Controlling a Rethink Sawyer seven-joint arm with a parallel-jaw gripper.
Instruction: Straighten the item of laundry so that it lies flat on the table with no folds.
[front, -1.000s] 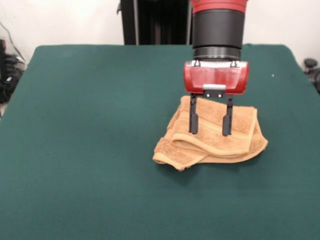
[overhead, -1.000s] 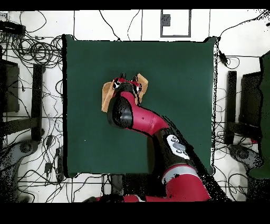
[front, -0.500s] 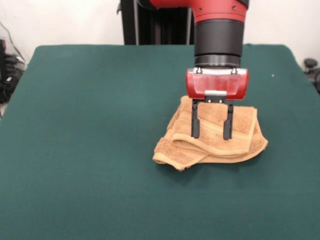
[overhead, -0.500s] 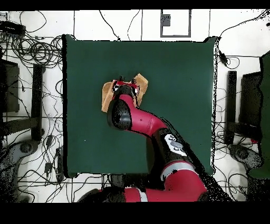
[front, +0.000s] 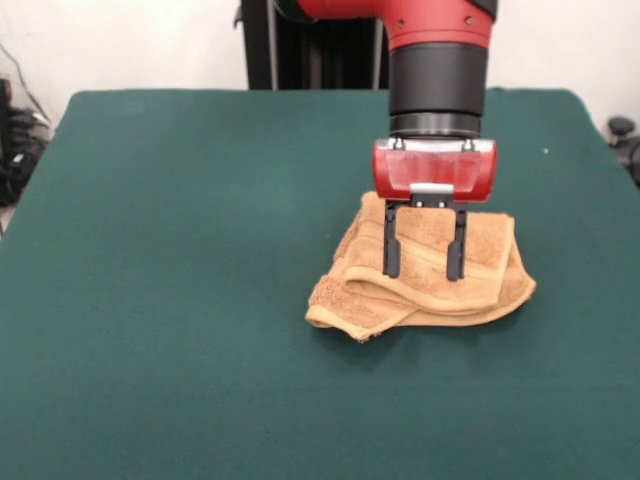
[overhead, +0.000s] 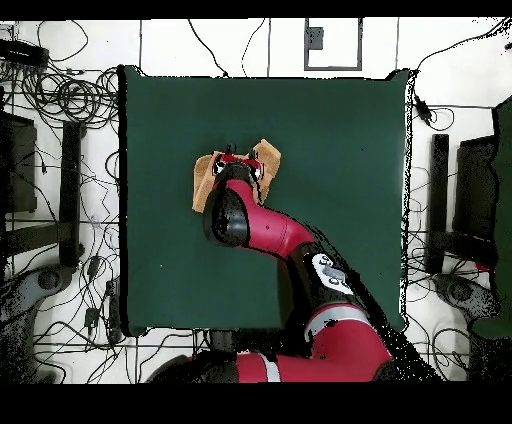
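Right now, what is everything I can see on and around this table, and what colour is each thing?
Orange-tan terry-cloth towel: one, bunched in folds, on the table, right of centre in the front view.
Dark green felt-covered table: one, much larger than the towel.
Black cables: many, tangled on the pale floor around the table in the overhead view.
Red and black arm: one, reaching across the table to the towel.
Gripper: one, red body, two black fingers spread apart, directly over the towel.

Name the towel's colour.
Orange-tan, with woven border bands; the towel shows best in the front view.
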